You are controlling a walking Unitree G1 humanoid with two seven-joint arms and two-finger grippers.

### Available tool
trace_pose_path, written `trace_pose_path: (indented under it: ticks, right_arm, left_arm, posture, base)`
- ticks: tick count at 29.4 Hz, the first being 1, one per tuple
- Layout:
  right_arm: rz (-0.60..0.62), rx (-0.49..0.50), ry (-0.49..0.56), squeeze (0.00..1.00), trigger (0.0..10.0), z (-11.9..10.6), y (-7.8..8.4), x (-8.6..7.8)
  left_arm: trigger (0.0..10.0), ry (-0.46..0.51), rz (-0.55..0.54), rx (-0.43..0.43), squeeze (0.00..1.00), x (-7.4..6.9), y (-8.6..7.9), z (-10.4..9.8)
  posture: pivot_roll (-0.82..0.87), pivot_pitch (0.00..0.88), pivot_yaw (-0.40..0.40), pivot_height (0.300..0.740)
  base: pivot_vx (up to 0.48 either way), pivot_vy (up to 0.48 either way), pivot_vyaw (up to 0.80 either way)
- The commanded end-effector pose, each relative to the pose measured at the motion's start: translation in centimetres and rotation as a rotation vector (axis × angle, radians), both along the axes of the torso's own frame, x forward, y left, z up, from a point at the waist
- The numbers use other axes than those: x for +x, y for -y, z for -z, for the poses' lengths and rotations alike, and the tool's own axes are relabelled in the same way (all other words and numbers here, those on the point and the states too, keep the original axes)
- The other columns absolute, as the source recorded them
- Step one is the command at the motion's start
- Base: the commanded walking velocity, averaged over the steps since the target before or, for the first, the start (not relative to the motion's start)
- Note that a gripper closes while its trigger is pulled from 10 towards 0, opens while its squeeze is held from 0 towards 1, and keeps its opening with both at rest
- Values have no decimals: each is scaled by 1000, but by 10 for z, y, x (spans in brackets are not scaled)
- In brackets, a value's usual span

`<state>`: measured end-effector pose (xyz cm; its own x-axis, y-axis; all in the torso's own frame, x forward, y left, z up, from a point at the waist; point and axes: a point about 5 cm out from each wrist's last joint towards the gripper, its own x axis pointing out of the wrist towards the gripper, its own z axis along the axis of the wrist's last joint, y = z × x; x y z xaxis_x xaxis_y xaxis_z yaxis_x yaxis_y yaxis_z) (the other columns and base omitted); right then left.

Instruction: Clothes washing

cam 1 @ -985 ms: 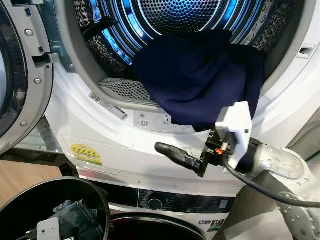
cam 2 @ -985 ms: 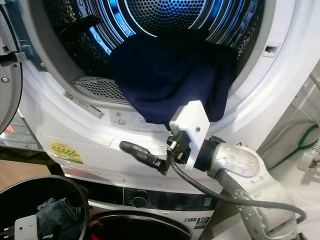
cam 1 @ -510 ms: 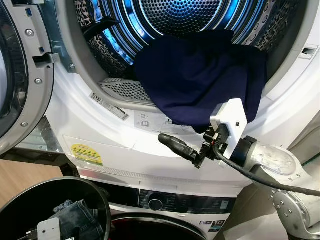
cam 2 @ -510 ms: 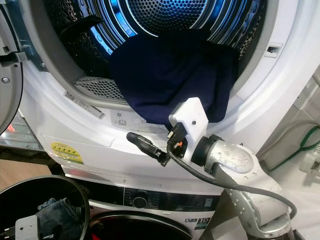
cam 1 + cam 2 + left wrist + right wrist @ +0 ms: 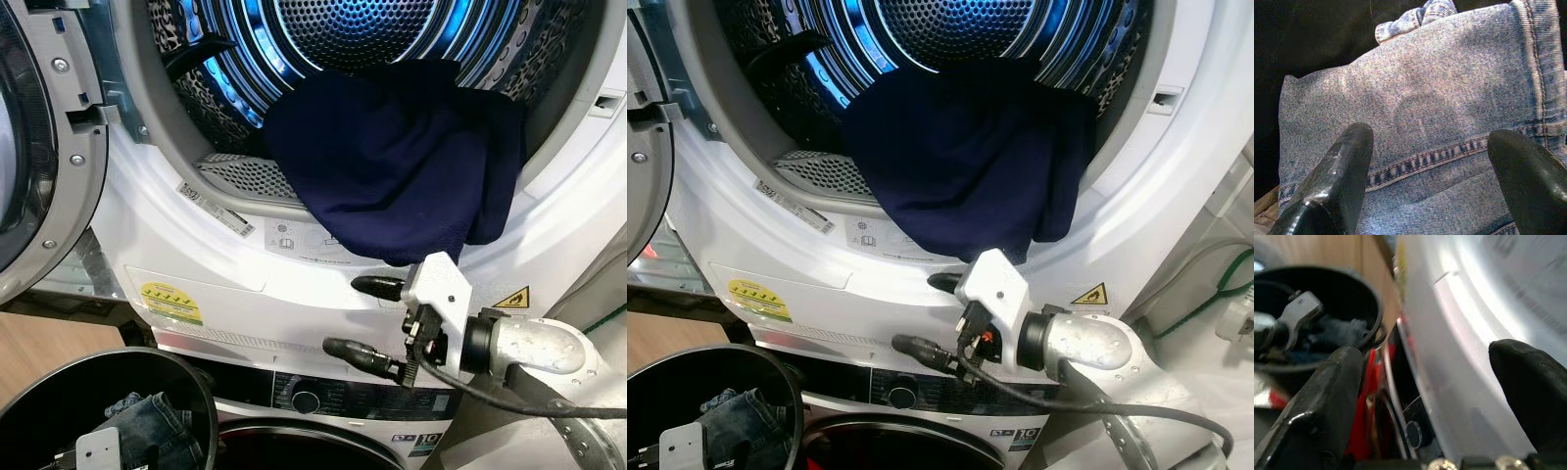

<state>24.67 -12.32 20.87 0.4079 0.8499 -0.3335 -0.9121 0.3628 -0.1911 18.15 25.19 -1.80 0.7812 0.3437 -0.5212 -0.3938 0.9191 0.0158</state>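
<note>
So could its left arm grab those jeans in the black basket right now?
Probably yes. The left gripper hangs just over the jeans, jaws open to either side of the denim, nothing between them. It likely only has to lower and close.

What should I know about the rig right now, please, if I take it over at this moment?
Right tool: open, empty, in front of the machine's white front panel, below the drum opening.
Left tool: open, hovering over the jeans in the black basket.
Done: dark navy garment lies in the lit drum, its lower edge draped over the door rim.
Left: push the navy garment fully in, load the jeans, shut the door.
</note>
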Motion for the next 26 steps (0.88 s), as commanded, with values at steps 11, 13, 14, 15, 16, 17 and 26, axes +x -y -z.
trace_pose_path:
  ticks: [11,13,14,15,16,17,26]
  right_arm:
    - [112,-52,106,0,10000,-8,45,8]
    - [121,-11,94,0,10000,-8,51,4]
    - [142,19,80,0,10000,-6,58,3]
    - [151,27,76,0,10000,-6,60,3]
    - [162,35,73,0,10000,-5,62,3]
    - [172,40,71,0,10000,-4,64,3]
    - [147,299,14,0,10000,-5,74,-16]
  left_arm:
    - [10000,-26,3,-16,0,-7,3,7]
    - [10000,-26,0,-16,0,-8,3,7]
    - [10000,-27,-2,-17,0,-8,3,7]
    - [10000,-27,-2,-17,0,-8,3,7]
    - [10000,-27,-2,-17,0,-8,3,7]
    - [10000,-28,-3,-17,0,-8,3,7]
    - [10000,-26,0,-20,0,-8,3,8]
  posture:
    - [46,0,-60,740]
    - [44,0,-60,740]
    - [44,0,-60,740]
    - [40,0,-59,740]
    - [40,0,-59,740]
    - [40,0,-59,740]
    - [35,0,-56,740]
  base:
    - [0,0,0]
    - [0,0,0]
    - [0,0,0]
    - [0,0,0]
    - [0,0,0]
    - [0,0,0]
    - [0,0,0]
